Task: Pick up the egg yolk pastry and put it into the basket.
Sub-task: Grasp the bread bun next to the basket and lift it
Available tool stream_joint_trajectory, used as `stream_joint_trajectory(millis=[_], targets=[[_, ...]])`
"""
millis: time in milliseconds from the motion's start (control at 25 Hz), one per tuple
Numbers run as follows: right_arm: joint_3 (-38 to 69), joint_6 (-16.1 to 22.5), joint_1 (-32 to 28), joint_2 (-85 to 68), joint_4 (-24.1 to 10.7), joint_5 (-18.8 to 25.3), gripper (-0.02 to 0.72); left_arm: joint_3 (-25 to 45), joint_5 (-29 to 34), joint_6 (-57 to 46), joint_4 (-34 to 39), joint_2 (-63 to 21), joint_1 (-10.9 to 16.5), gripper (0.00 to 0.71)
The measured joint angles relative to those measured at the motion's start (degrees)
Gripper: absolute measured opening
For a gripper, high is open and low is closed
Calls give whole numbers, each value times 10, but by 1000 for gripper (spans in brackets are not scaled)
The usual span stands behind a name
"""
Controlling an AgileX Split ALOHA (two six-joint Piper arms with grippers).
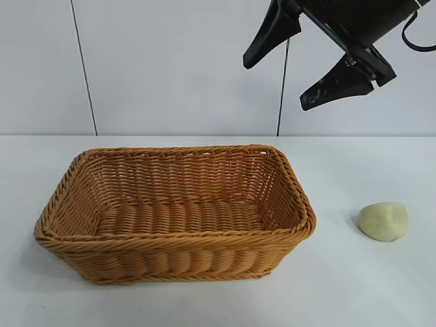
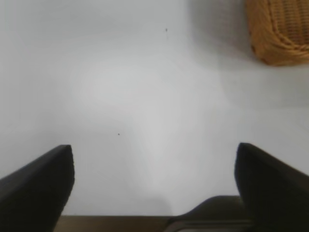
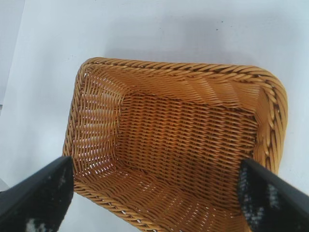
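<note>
Overhead, right end effector (image 1: 277, 65) spread, empty | egg yolk pastry (image 1: 384, 221) on white table (image 1: 354, 286) beside basket (image 1: 177, 255) | grey wall (image 1: 177, 68).

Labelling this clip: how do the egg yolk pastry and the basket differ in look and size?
The egg yolk pastry is a small, pale yellow-green, smooth rounded lump; the basket is large, orange-tan, woven and rectangular. The pastry is solid, the basket open and empty. Both rest on the white table, apart, the pastry to the basket's right in the exterior view.
</note>
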Motion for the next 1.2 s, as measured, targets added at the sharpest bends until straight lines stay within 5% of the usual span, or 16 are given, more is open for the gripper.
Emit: stream_joint_trajectory(millis=[200, 440, 600, 1200], targets=[[-9, 8, 0, 0, -78, 0, 632, 0, -3, 0, -3, -74, 0, 695], [-54, 125, 0, 0, -265, 8, 632, 1, -4, 0, -9, -175, 0, 695], [-60, 180, -1, 2, -356, 32, 632, 3, -4, 0, -12, -180, 1, 695], [-63, 192, -88, 127, -388, 62, 632, 3, -4, 0, -13, -180, 1, 695]])
